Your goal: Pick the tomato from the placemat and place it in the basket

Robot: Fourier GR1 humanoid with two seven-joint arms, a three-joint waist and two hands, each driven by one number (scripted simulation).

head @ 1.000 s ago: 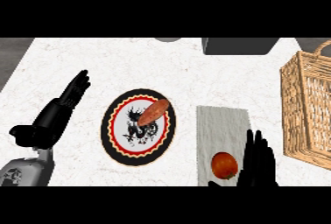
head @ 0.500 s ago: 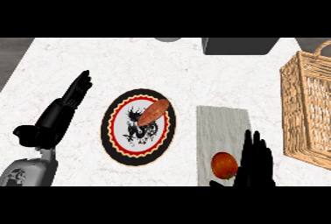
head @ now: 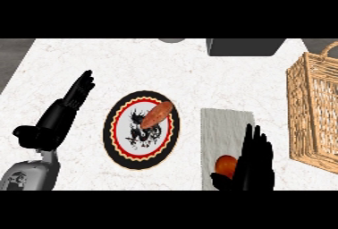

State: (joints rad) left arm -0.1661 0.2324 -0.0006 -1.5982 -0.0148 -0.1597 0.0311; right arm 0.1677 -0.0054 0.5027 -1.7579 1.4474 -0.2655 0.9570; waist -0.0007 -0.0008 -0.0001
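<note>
Place: a kitchen, seen from above, looking down at a worktop.
Surface: a white, lightly speckled stone-like worktop [head: 198,67] fills nearly the whole view, as a kitchen counter does.
Tableware: a round plate with black rim, red and yellow border and a black drawing in the middle [head: 125,147] lies on it, with an orange-brown long vegetable [head: 157,114] on top.
Table linen: a grey rectangular cloth placemat [head: 224,129] lies just beside the plate, with a red-orange round tomato [head: 225,164] on it.
Storage: a woven light-brown wicker basket [head: 317,116] stands at the right edge.
Far edge: a dark grey boxy object [head: 244,47], cut off, cannot be identified.
</note>
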